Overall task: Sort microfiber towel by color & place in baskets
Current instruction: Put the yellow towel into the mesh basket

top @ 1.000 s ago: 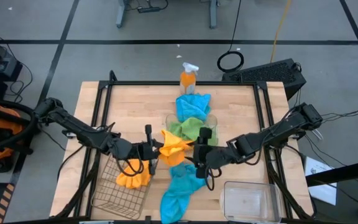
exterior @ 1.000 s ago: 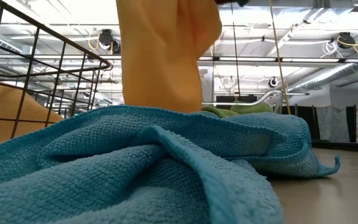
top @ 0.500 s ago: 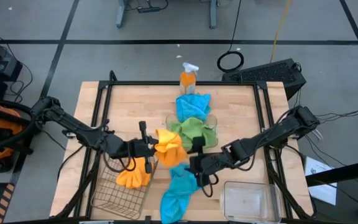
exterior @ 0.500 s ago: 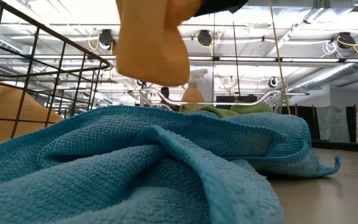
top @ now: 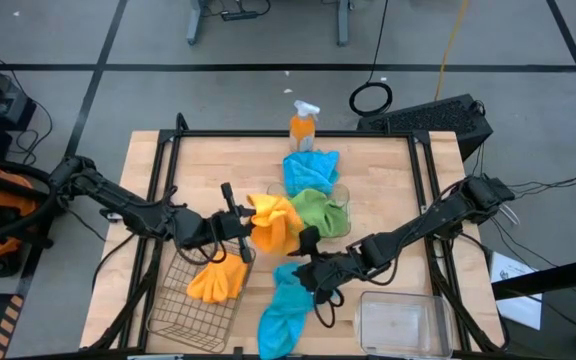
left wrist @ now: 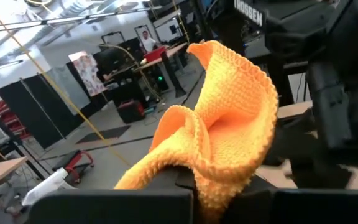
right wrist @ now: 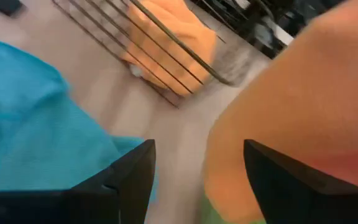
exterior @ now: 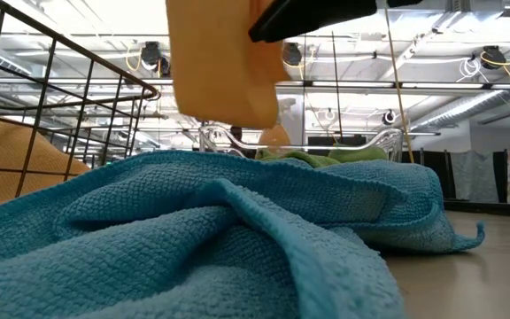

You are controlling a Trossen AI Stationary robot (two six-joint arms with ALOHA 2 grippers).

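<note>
My left gripper [top: 236, 226] is shut on an orange-yellow towel [top: 274, 222], held up over the middle of the table; the towel also fills the left wrist view [left wrist: 219, 130] and hangs at the top of the low view [exterior: 224, 62]. My right gripper [top: 309, 272] is open and hovers just right of the far end of a sky blue towel [top: 288, 305] that lies flat on the table. A second orange-yellow towel [top: 218, 281] lies in the wire mesh basket [top: 173, 318]. A green towel [top: 318, 210] sits in a clear plastic basket [top: 341, 192]. Another blue towel [top: 311, 168] lies beyond it. My left gripper pinches the orange-yellow towel between its two fingers at a bunched fold [left wrist: 213, 190], coming level from the table's left. Several layers are gathered there. The towel is lifted clear and flares out past the fingertips, slack and crumpled.
An orange spray bottle [top: 303, 122] stands at the far edge. A second clear plastic basket [top: 403, 322] sits at the near right corner. Black rails [top: 163, 170] run along both table sides. In the low view the near blue towel [exterior: 202, 239] fills the foreground.
My left gripper has carried the orange-yellow towel up and a little toward the table's far edge; its lower end has come clear of the blue towel. My right gripper has moved toward the near edge and left, over the blue towel's far end.
</note>
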